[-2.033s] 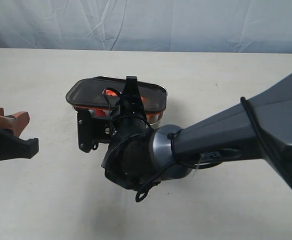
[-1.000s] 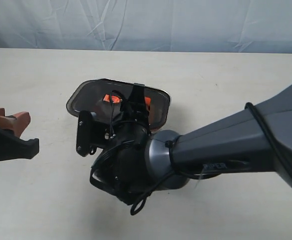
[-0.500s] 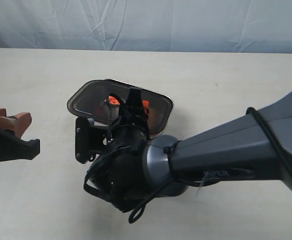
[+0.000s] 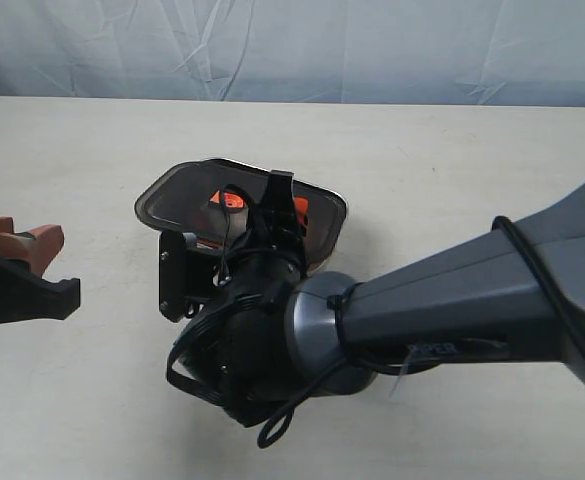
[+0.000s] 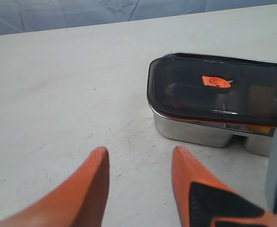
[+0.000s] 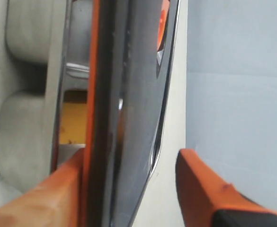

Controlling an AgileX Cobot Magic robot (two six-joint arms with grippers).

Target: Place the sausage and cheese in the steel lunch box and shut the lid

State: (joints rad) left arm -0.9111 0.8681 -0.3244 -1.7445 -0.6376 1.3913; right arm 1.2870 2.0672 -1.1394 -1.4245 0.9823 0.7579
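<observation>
One steel lunch box on the pale table, near the middle. Two rounded compartments bulging in its steel wall.

One lid, dark and translucent, lying over the box, with one orange valve near its centre and one orange seal along its edge. Looks tilted in the exterior view; no telling whether seated all round.

One piece of cheese, yellow, inside a compartment under the lid. No telling the sausage through the dark lid.

Two grippers, each with two orange fingers.
- Right gripper at the box's near side, on the big right arm reaching in from the right. Jaws spread with the lid's edge between them. One finger against that edge, the other clear of it across an open gap. Not clamped.
- Left gripper well above the table at the left of the exterior view, well apart from the box. Fingers parted, with only bare table showing between them.
</observation>
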